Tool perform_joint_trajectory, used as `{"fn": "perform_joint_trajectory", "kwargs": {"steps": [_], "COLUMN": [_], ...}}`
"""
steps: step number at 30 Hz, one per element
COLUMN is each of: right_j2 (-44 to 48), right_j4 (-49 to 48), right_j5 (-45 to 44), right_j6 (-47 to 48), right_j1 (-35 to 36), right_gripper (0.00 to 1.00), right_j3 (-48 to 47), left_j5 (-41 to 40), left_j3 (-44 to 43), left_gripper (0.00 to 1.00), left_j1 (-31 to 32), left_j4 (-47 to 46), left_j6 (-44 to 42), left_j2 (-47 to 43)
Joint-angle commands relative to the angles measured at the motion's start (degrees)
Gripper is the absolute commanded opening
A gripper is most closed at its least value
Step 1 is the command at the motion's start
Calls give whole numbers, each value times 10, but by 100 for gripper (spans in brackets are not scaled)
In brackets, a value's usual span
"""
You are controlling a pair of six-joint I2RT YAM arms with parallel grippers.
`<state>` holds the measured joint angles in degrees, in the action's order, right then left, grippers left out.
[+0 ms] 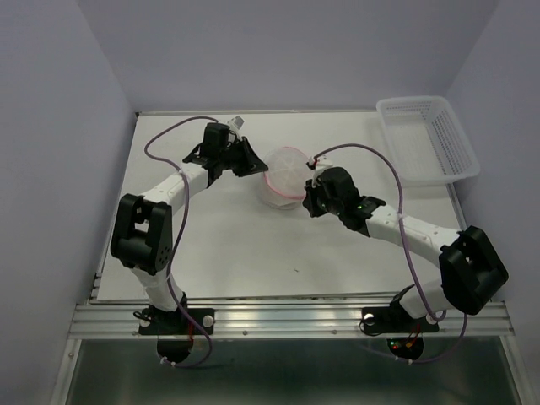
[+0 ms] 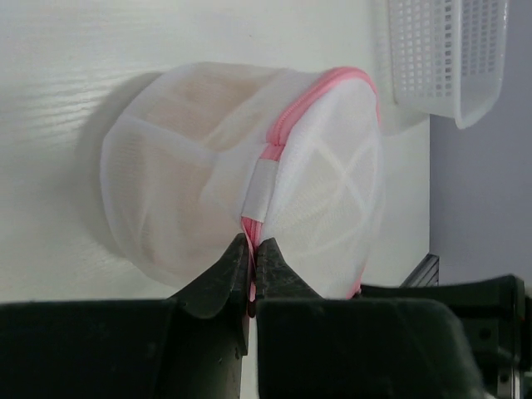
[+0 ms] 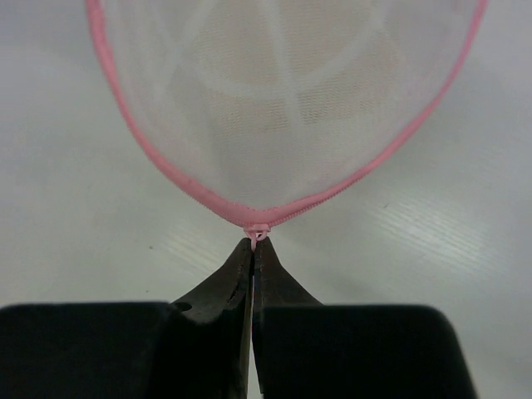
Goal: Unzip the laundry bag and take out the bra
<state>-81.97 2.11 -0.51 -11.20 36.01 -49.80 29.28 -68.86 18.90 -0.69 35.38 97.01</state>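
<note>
Soft, light mesh laundry bag (image 1: pixel 284 175) sits mid-bench (image 1: pixel 211 245) between the arms, floppy, with the bra (image 2: pixel 187 100) a tan blur inside; best holds are the pink zipper trim (image 2: pixel 320 96) and the pull; left gripper (image 2: pixel 252 252) clenched on the trim seam, right gripper (image 3: pixel 252 253) clenched on the tiny zipper pull (image 3: pixel 258 233), zip looks unopened

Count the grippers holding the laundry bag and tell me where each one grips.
2. The left gripper pinches the pink zipper trim on the left side of the laundry bag; the right gripper pinches the small pink tab at its right edge.
</note>
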Motion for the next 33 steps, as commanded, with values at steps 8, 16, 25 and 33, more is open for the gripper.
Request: {"fn": "perform_joint_trajectory", "kwargs": {"steps": [8,16,25,33], "right_j2": [39,22,23,36], "right_j4": [51,56,47,18], "right_j5": [-12,-9,-13,0], "right_j6": [-197,-211,-216,-230], "right_j1": [57,63,63,68], "right_gripper": [1,1,1,1], "right_j3": [2,-21,-23,-7], "left_j5": [21,-18,-108,-168], "left_j3": [-80,8,146,217], "left_gripper": [94,99,99,99], "left_j1": [-7,6,112,163], "left_j4": [-21,-9,-28,-91], "left_j6": [1,18,137,235], "left_j2": [39,-66,-161,-187]}}
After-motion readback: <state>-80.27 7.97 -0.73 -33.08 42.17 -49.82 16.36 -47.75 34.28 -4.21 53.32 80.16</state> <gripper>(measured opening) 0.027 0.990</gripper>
